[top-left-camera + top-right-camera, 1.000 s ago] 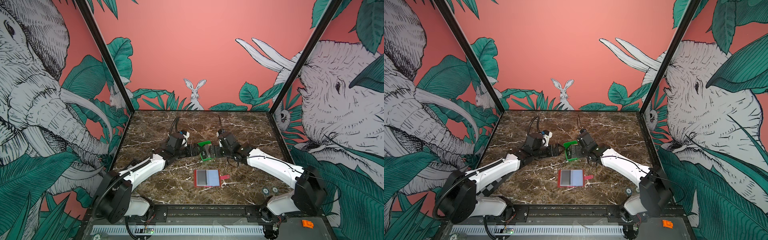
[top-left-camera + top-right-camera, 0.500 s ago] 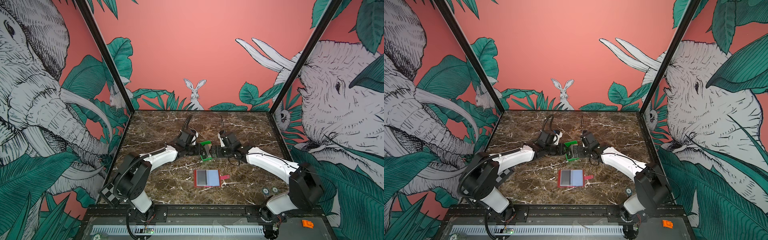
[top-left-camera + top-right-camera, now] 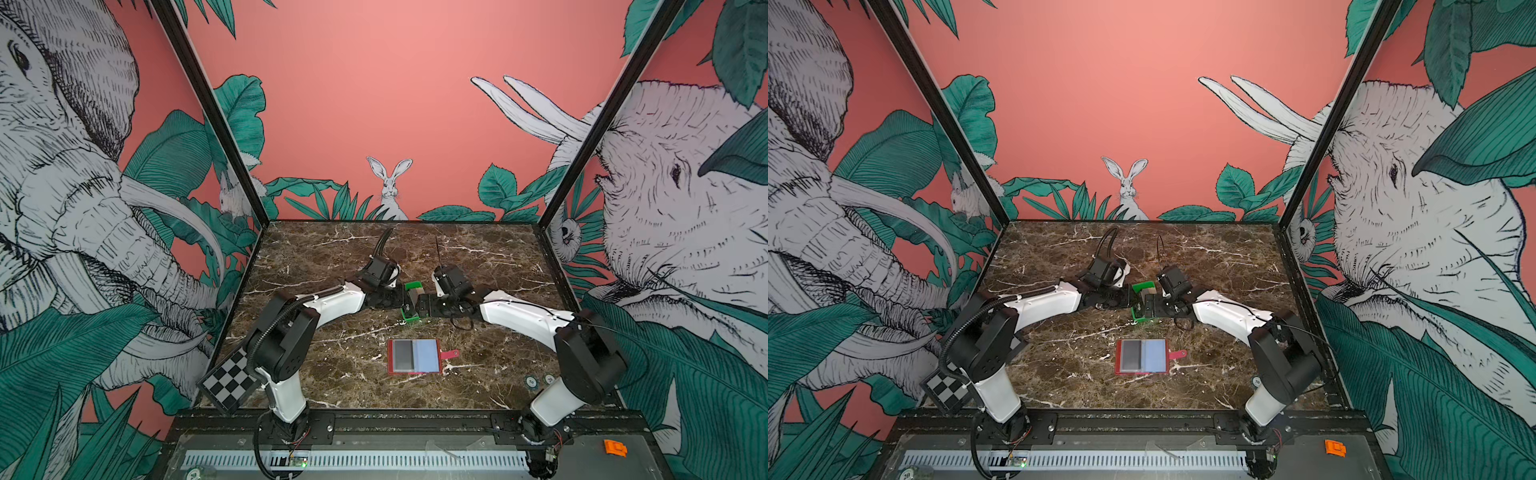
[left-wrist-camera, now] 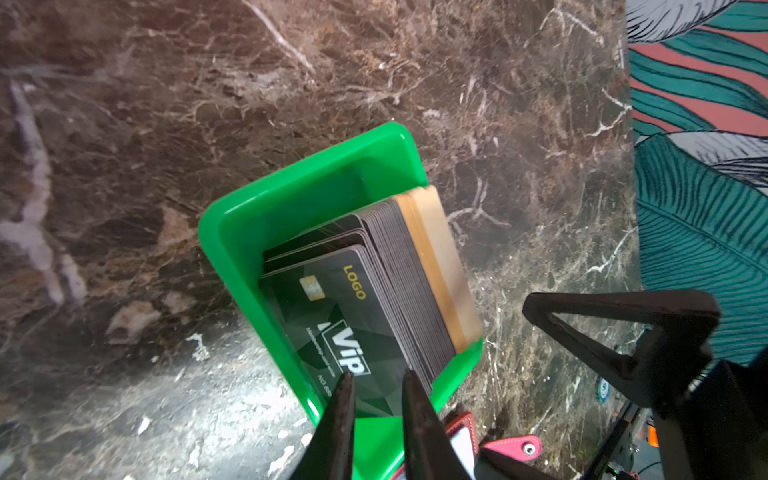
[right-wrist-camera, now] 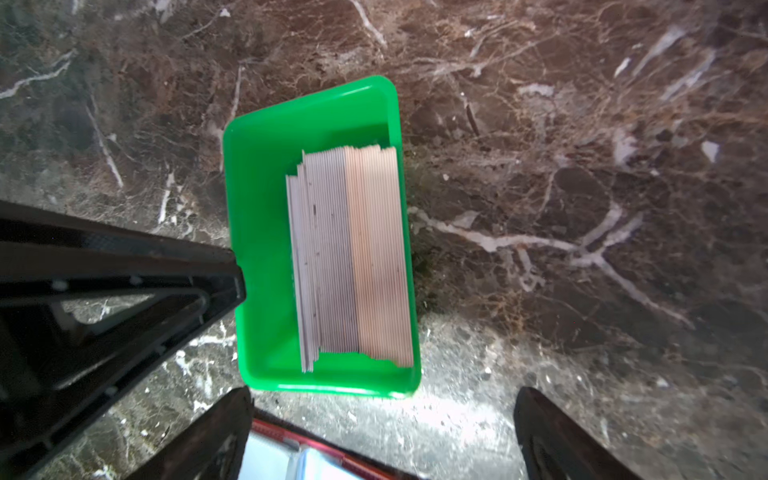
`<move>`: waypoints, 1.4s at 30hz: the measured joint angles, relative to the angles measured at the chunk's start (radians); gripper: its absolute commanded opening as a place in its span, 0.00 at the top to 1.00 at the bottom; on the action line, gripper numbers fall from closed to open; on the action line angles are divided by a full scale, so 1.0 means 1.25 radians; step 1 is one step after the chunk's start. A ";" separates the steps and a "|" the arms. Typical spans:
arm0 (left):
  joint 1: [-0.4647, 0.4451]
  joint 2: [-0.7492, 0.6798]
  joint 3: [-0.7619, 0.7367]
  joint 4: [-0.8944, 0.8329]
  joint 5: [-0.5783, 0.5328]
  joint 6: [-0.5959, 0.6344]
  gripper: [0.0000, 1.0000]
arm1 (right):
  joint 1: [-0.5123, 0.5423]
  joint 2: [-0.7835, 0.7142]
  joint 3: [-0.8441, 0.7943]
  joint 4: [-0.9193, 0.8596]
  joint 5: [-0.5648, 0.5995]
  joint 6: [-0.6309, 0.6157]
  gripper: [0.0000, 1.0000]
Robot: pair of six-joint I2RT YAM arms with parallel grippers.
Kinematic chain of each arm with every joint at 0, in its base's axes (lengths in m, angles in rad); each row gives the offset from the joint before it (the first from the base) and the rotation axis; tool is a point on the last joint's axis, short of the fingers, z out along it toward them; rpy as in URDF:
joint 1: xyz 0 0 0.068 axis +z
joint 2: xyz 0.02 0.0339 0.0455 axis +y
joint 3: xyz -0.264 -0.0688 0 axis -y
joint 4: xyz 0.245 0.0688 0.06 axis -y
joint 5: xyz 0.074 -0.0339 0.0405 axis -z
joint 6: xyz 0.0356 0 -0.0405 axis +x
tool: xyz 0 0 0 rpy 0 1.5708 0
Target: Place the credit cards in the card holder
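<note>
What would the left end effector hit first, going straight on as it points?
Likely the front of the credit cards in the green tray; the left end effector sits right at it, contact unclear.

The left gripper (image 4: 377,380) travelled in to the green tray (image 4: 232,232). Its jaws narrowed from wide to a slim gap, and its fingertips ended over the front of the credit cards (image 4: 353,324). The left arm (image 3: 332,301) lifted its elbow. The right gripper (image 5: 384,395) edged nearer, with the tray just beyond its fingers.
</note>
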 measured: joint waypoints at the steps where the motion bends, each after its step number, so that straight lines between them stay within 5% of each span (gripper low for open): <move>1: 0.000 0.003 0.001 -0.002 0.000 0.000 0.77 | 0.000 0.006 0.003 0.000 0.000 0.000 0.03; 22: 0.000 0.023 0.011 -0.020 -0.006 0.001 0.78 | -0.005 0.126 0.086 -0.013 -0.012 -0.038 0.03; 42: 0.000 0.046 0.023 -0.020 -0.004 0.001 0.85 | -0.031 0.118 0.088 -0.026 -0.006 -0.044 0.03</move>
